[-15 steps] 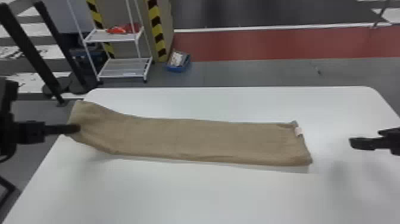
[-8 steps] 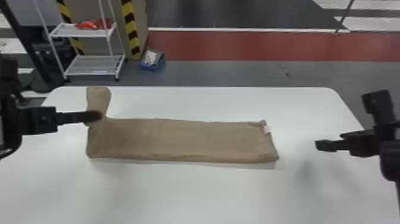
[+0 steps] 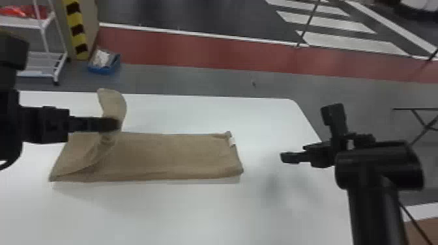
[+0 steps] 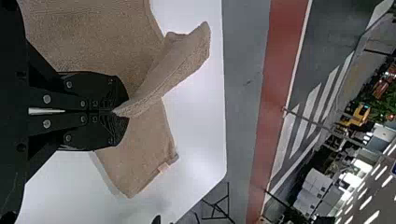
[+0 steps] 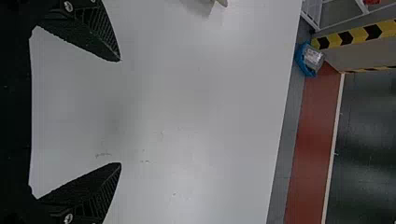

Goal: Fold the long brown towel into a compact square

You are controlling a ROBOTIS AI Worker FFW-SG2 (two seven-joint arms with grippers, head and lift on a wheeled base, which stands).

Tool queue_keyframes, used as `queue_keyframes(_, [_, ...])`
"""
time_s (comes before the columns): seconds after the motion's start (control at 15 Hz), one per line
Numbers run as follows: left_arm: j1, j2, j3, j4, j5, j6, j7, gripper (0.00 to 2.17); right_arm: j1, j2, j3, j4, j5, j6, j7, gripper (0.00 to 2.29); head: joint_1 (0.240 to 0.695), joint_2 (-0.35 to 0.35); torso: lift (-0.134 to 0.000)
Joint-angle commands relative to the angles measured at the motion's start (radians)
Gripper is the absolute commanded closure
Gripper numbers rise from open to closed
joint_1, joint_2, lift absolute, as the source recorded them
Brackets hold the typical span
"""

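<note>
Farther from the left side of the table (image 3: 146, 215) than before, the left gripper (image 3: 112, 124) pinches the raised end of the towel (image 3: 172, 156), otherwise on the table; rightward, the right gripper (image 3: 288, 158) gapes empty.

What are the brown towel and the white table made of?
The brown towel looks like cloth, maybe cotton: it's matte and fuzzy, and its lifted end curls. The white table seems hard and smooth, with a faint shine. It could be plastic or coated wood; I can't tell which.
</note>
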Motion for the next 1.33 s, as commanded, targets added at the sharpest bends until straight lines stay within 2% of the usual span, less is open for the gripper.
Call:
queue_keyframes(0.0, [-0.002,-0.048,-0.062,-0.004,-0.035,0.004,0.013,2.14,0.003,0.001,0.000,0.000,0.000,-0.003,0.000,0.08,0.695,-0.283,-0.125])
queue_keyframes(0.13, [0.012,-0.048,-0.091,-0.001,-0.035,0.004,0.013,2.14,0.006,0.000,-0.006,0.000,0.000,-0.006,0.000,0.08,0.695,-0.319,-0.125])
queue_keyframes(0.2, [0.028,-0.048,-0.103,-0.001,-0.033,0.004,0.022,2.07,0.006,-0.002,-0.011,0.000,-0.002,-0.009,0.000,0.08,0.695,-0.327,-0.125])
queue_keyframes(0.27, [0.057,-0.048,-0.121,-0.006,-0.019,0.004,0.072,1.60,0.003,-0.002,-0.012,0.000,-0.002,-0.012,-0.002,0.08,0.695,-0.335,-0.125])
queue_keyframes(0.4, [0.086,-0.048,-0.180,-0.007,-0.013,0.004,0.164,0.15,0.002,0.000,-0.009,0.000,0.000,-0.012,-0.002,0.08,0.695,-0.346,-0.125])
queue_keyframes(0.47, [0.098,-0.048,-0.190,-0.009,-0.007,0.004,0.187,0.00,0.002,0.001,-0.008,0.000,0.000,-0.006,-0.002,0.08,0.695,-0.349,-0.125])
queue_keyframes(0.67, [0.110,-0.048,-0.181,-0.033,0.039,0.004,0.225,0.02,0.014,0.003,-0.009,-0.046,-0.015,0.013,0.006,0.08,0.695,-0.350,-0.125])
queue_keyframes(0.93, [0.118,-0.048,-0.155,-0.046,0.050,0.004,0.226,0.04,0.025,0.006,0.015,-0.123,-0.035,0.077,0.009,0.08,0.695,-0.350,-0.125])
queue_keyframes(1.13, [0.138,-0.044,-0.029,-0.036,0.096,0.004,0.233,0.04,0.069,0.027,0.098,-0.264,-0.063,0.160,0.020,0.06,0.695,-0.348,-0.125])
queue_keyframes(1.27, [0.156,-0.007,0.064,-0.015,0.126,-0.037,0.240,0.04,0.080,0.055,0.152,-0.344,-0.110,0.283,0.018,0.05,0.695,-0.279,-0.125])
